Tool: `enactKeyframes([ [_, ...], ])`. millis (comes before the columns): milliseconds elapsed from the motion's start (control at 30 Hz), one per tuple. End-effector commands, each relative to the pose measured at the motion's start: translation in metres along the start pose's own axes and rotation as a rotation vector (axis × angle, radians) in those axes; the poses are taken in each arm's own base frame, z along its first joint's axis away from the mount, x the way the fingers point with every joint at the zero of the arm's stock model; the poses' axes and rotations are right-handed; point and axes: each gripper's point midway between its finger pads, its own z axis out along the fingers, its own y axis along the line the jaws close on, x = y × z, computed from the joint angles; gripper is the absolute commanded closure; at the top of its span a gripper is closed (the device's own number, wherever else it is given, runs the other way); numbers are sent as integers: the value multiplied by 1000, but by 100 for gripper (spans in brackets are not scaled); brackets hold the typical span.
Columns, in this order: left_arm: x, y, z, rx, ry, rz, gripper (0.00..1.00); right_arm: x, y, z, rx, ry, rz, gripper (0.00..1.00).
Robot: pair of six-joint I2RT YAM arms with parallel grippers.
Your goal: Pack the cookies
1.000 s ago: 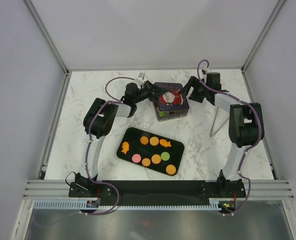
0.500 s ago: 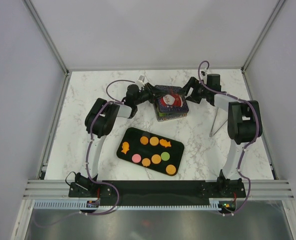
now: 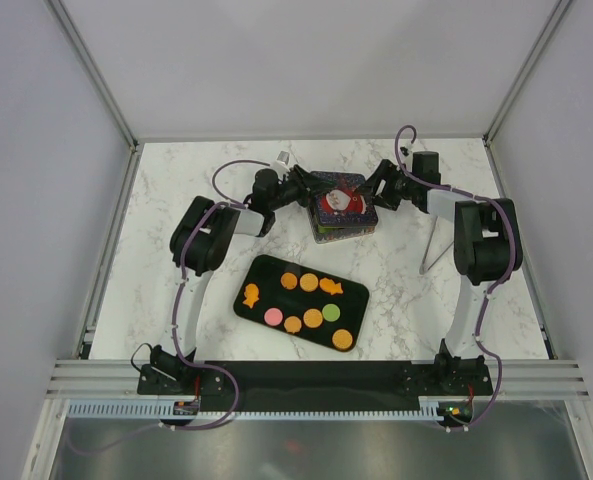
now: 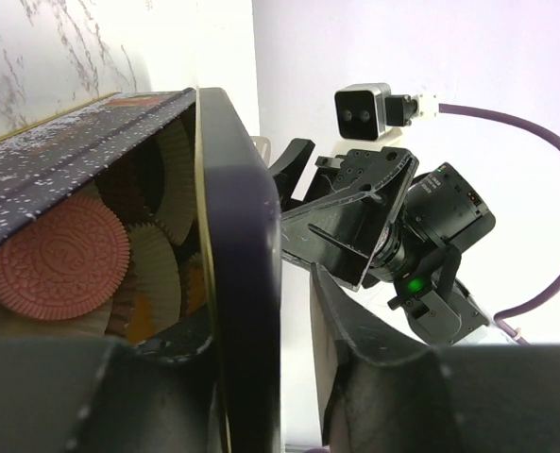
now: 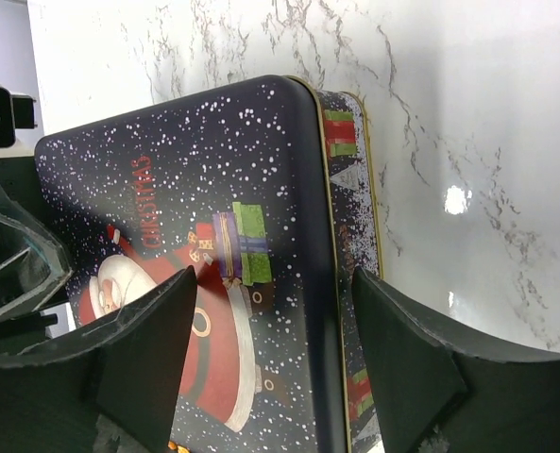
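The Christmas tin (image 3: 343, 207) stands at the back middle of the marble surface (image 3: 176, 200), and both arms reach to it. The left arm (image 3: 208, 232) comes to the tin's left side. Its jaws are opening at the edge of the lid (image 4: 242, 283), which stands raised off the tin on that side, so the inside shows. In the tin there are paper cups (image 4: 157, 274) and one reddish-brown round cookie (image 4: 62, 257) with a pressed pattern. The right arm (image 3: 481, 240) is at the tin's right side. Its jaws are released and spread wide, one finger over the lid's picture and the other beside the tin's wall. The cookies (image 3: 313, 318) lie on a black tray (image 3: 268, 270) in front of the tin, toward the arm bases and apart from it. Most of them are orange rounds, two are orange fish shapes, one is pink and one is green.
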Motion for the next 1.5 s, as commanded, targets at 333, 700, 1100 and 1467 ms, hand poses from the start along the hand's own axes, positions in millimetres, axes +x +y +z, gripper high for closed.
enactKeyframes([
  [333,-12,-19,-14,6,-24,28,56,-11,0,6,-19,-18,-24,26],
  [700,-17,-22,-28,-26,-29,49,56,-10,-4,8,-13,-14,-14,28],
  [1100,-18,-16,-33,-145,-11,105,53,-10,-5,8,-15,-12,-19,28],
  [1467,-20,-14,-37,-180,-6,122,53,-7,-6,10,-15,-4,-17,28],
])
